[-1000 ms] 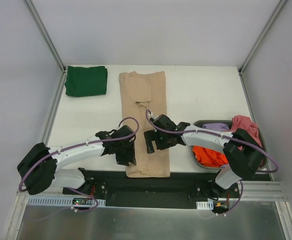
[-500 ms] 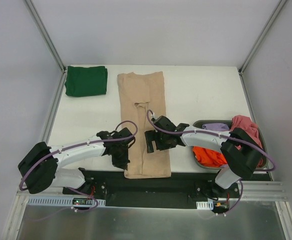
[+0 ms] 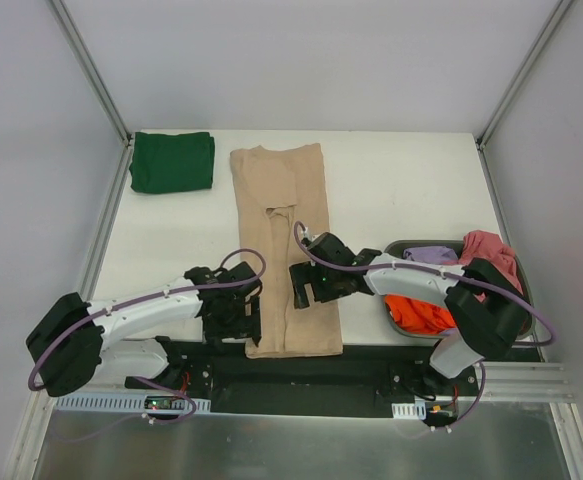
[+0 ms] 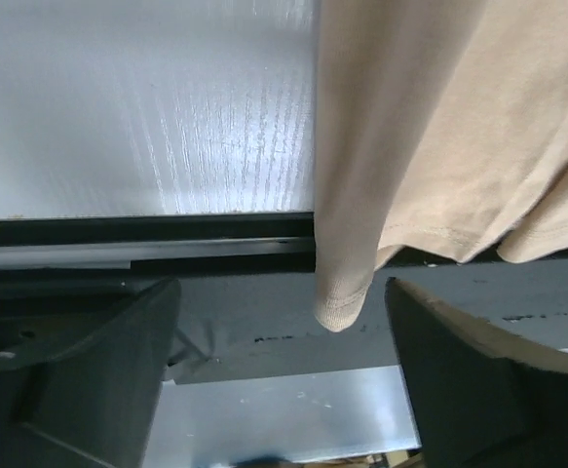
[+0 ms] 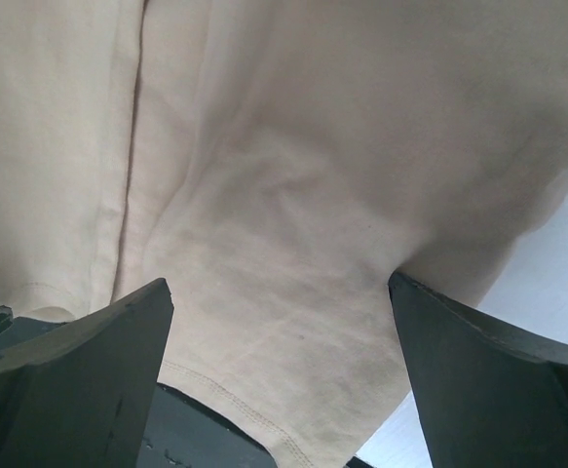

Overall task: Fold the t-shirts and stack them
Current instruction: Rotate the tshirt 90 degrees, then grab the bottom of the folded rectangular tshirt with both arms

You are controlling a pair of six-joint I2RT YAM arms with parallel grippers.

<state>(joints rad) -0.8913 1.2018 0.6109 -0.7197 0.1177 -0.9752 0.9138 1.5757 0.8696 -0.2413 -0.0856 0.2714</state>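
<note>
A beige t-shirt [image 3: 283,240], folded into a long strip, lies down the middle of the table, and its near hem hangs over the front edge. My left gripper [image 3: 236,316] is open beside the shirt's near left corner. In the left wrist view that corner [image 4: 340,297] dangles between the spread jaws of the left gripper [image 4: 284,375] and touches neither finger. My right gripper [image 3: 306,290] is open above the near right part of the beige t-shirt [image 5: 293,175], with cloth under both fingers [image 5: 79,380]. A dark green t-shirt [image 3: 172,161] lies folded at the back left.
A grey oval tub [image 3: 403,247] stands at the near right, behind the right arm. It holds an orange-red t-shirt [image 3: 416,312], a pink one [image 3: 491,250] and a lilac one [image 3: 429,254]. A black rail [image 4: 137,255] runs along the table's front edge.
My left gripper drew back toward the near edge and to the left and came off the beige shirt with its jaws open. The shirt shifted slightly left. The right arm barely moved.
</note>
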